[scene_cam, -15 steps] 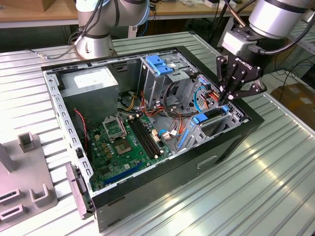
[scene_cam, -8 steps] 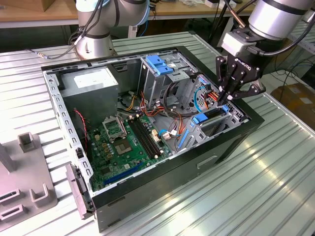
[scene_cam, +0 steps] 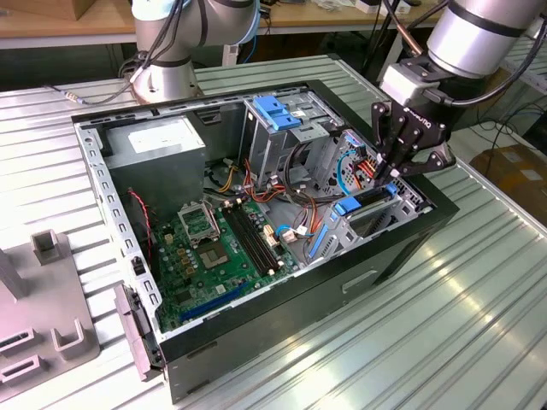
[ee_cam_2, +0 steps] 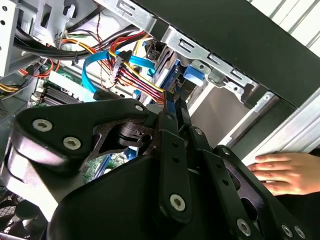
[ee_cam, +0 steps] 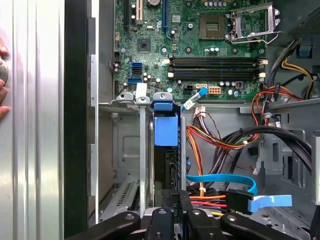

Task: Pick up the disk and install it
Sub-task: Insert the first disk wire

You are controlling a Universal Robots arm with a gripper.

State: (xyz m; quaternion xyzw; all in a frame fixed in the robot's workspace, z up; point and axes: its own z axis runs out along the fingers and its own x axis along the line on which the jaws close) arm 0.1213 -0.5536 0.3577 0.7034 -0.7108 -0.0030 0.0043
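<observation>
disk going into its bay
your gripper (scene_cam: 395,173) is shut and empty at the end of the disk (ee_cam: 165,131); keep it square to the bay at the case's (scene_cam: 256,329) 3 o'clock side.

Honestly nothing here reads cleanly. The white label (scene_cam: 162,135) on the grey metal box (scene_cam: 128,158) has print on it, and there's a short bit of white lettering on the gripper (scene_cam: 390,175) body in the exterior view (way too small to make out, both of them). The motherboard (ee_cam: 200,50) has tiny white markings in the first wrist view, equally unreadable.
</observation>
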